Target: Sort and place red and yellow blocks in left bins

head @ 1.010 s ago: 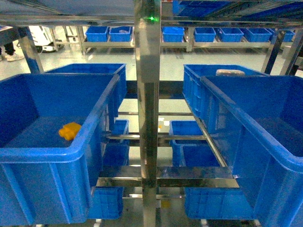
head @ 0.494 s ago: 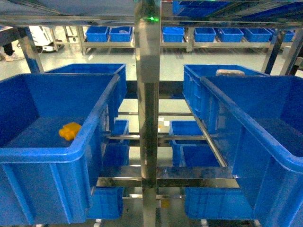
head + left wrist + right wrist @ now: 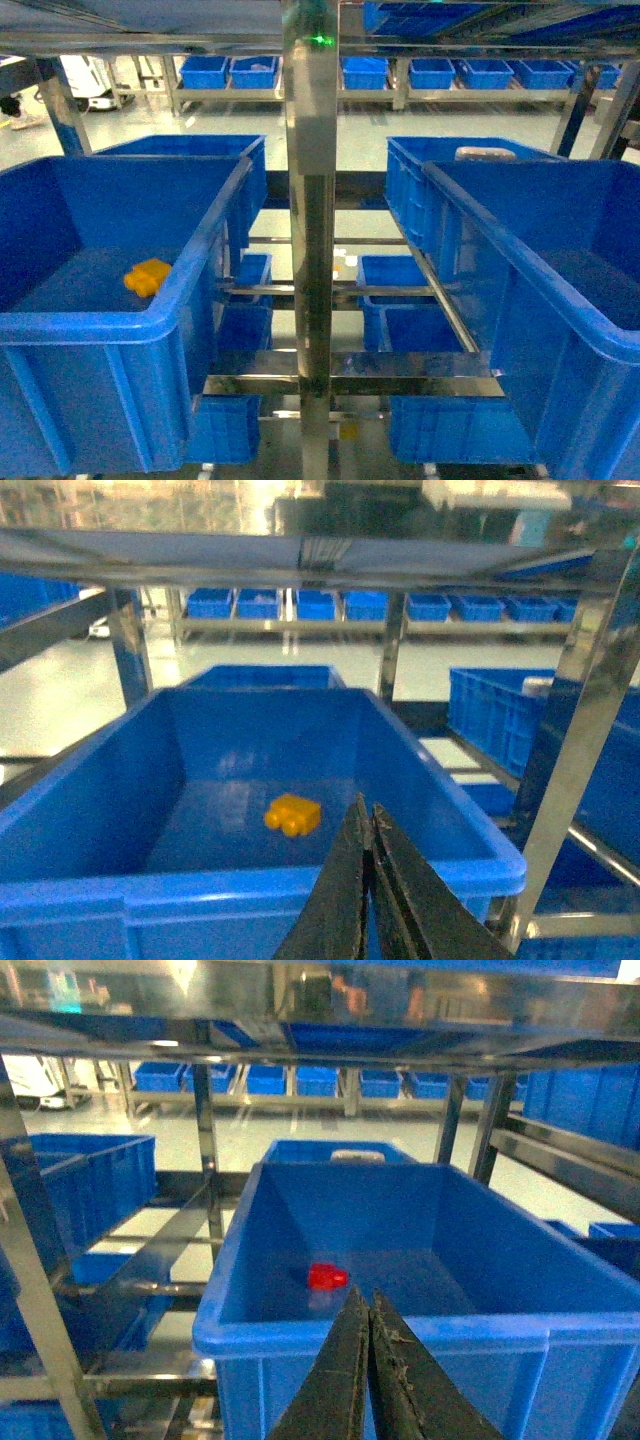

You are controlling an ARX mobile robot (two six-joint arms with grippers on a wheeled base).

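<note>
A shiny steel upright post [image 3: 311, 250] stands in the middle of the rack, a small green light [image 3: 321, 40] glowing near its top. Steel crossbars [image 3: 340, 290] run behind it. Beyond lies a pale, glossy floor [image 3: 330, 125], with a far shelf [image 3: 400, 93] carrying a row of blue crates [image 3: 365, 72].

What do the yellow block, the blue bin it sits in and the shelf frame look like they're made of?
The yellow block looks like glossy moulded plastic, judging by its smooth shine and round studs. The blue bin seems to be thick, semi-gloss plastic, with a rolled rim and soft reflections on its floor. The shelf frame appears to be polished metal, probably steel, since it mirrors its surroundings.
</note>
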